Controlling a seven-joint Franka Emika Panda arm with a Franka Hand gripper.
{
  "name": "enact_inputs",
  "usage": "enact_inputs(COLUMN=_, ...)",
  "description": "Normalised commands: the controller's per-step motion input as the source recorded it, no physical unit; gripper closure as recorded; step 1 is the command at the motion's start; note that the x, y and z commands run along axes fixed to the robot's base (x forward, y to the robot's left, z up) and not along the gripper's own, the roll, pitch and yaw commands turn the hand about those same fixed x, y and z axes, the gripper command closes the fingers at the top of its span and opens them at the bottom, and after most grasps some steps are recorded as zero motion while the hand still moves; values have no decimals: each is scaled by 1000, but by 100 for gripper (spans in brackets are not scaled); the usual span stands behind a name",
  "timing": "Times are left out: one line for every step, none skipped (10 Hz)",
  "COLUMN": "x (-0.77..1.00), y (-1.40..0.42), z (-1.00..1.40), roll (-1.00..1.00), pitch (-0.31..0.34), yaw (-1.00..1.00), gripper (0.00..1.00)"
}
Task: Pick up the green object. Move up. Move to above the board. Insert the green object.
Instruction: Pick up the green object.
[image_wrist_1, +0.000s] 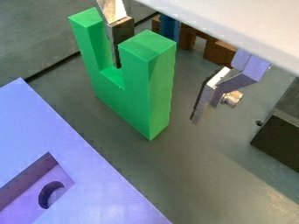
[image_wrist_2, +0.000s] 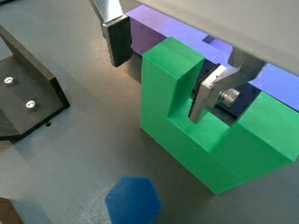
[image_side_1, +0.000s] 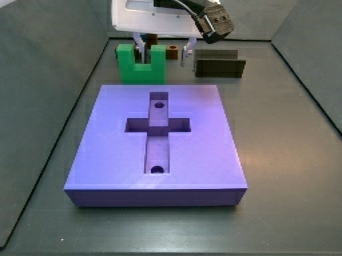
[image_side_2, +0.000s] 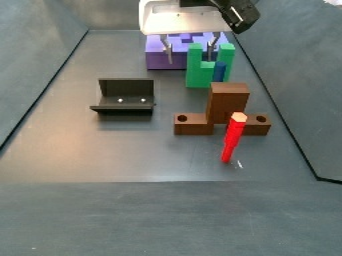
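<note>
Side view showed the green object (image_side_1: 139, 62) standing on the floor just behind the board (image_side_1: 187, 140). It looked rigid, light and smooth; one of its uprights seemed the natural hold. The gripper (image_wrist_2: 163, 66) hung over it, jaws apart, one finger (image_wrist_2: 208, 94) in the notch, nothing held.

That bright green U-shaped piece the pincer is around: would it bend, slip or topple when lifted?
The green object looks like a solid, thick-walled block, so it probably stays stiff. Its flat faces should suit the pincer, though they look smooth, so some slipping is possible. Standing on the floor, it might tip if nudged.
</note>
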Motion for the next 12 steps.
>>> enact_inputs(x=0, y=0, z=0, roll=0, pitch=0, yaw=0, gripper=100)
enact_inputs(x=0, y=0, z=0, roll=0, pitch=0, yaw=0, gripper=100)
enact_inputs(x=0, y=0, z=0, roll=0, pitch=0, yaw=0, gripper=100)
enact_inputs(x=0, y=0, z=0, roll=0, pitch=0, yaw=0, gripper=100)
enact_inputs(x=0, y=0, z=0, roll=0, pitch=0, yaw=0, gripper=100)
enact_inputs(x=0, y=0, z=0, roll=0, pitch=0, yaw=0, gripper=100)
enact_inputs(x=0, y=0, z=0, roll=0, pitch=0, yaw=0, gripper=100)
enact_inputs(x=0, y=0, z=0, roll=0, pitch=0, yaw=0, gripper=100)
enact_inputs(x=0, y=0, z=0, roll=0, pitch=0, yaw=0, gripper=100)
enact_inputs(x=0, y=0, z=0, roll=0, pitch=0, yaw=0, gripper=100)
enact_inputs(x=0, y=0, z=0, roll=0, pitch=0, yaw=0, gripper=100)
enact_inputs(x=0, y=0, z=0, roll=0, pitch=0, yaw=0, gripper=100)
